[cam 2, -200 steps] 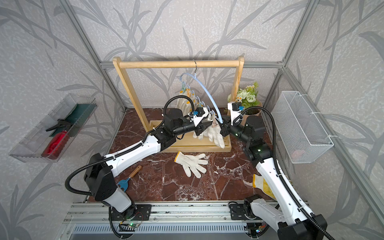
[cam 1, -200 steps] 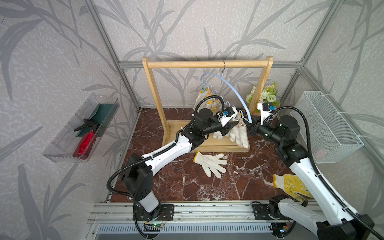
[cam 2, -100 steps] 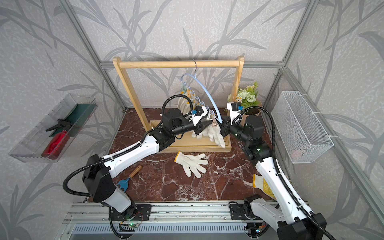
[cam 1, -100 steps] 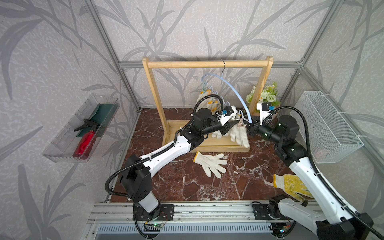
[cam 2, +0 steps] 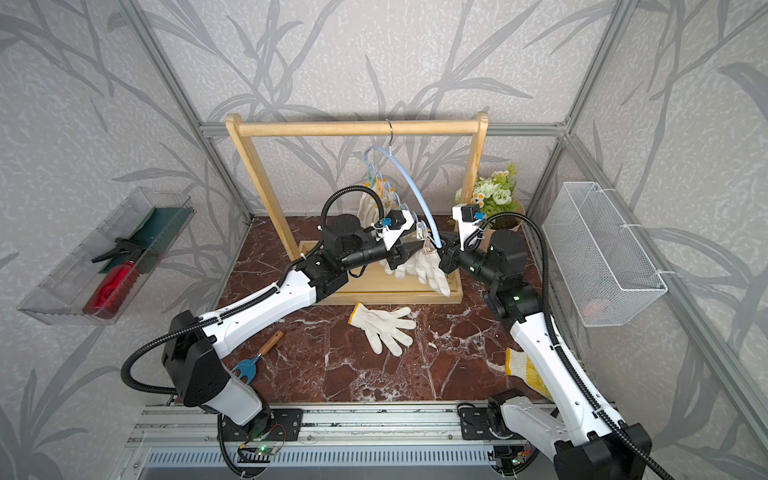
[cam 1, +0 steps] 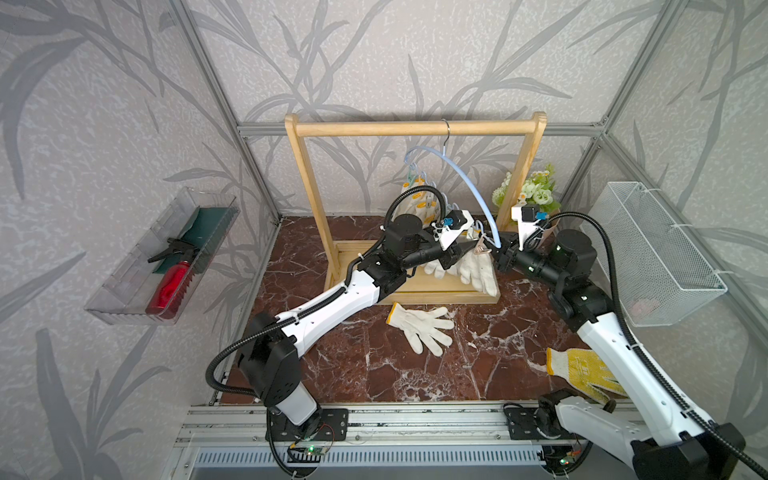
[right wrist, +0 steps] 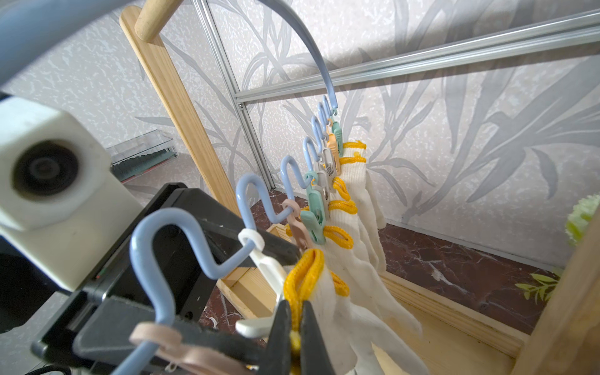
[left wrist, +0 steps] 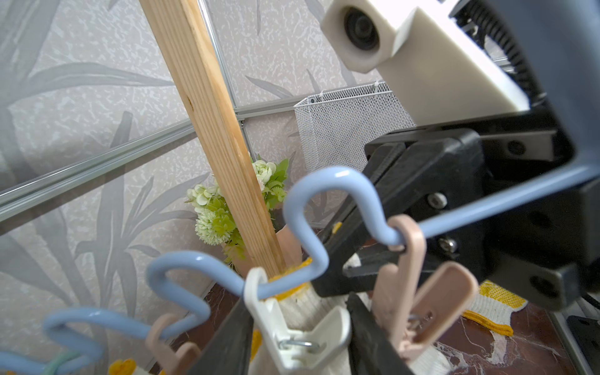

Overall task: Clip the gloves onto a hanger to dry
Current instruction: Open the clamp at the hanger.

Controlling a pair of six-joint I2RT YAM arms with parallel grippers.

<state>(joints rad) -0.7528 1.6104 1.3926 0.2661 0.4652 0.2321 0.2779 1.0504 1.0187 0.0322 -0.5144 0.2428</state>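
Observation:
A blue wavy hanger (cam 1: 465,183) hangs from the wooden rack (cam 1: 415,128), and several white gloves (right wrist: 357,201) are clipped along it. My right gripper (right wrist: 293,308) is shut on the yellow cuff of another white glove (right wrist: 328,292), which it holds up beside a white clip (left wrist: 292,337). My left gripper (left wrist: 297,321) straddles that clip with a finger against each handle. The two grippers meet under the hanger's end in both top views, left (cam 1: 467,249) and right (cam 1: 498,249). One more white glove (cam 1: 422,326) lies flat on the marble floor.
A beige clip (left wrist: 406,259) hangs empty on the hanger next to the white one. A yellow-patterned glove (cam 1: 582,370) lies by my right arm. A wire basket (cam 1: 652,253) is on the right wall and a tray with a red spray bottle (cam 1: 166,286) on the left. Flowers (cam 1: 528,193) stand behind the rack, and a blue tool (cam 2: 257,357) lies on the floor.
My left gripper has edged slightly along the hanger's end and its fingers stand a little wider around the white clip. My right arm and the held glove have not moved.

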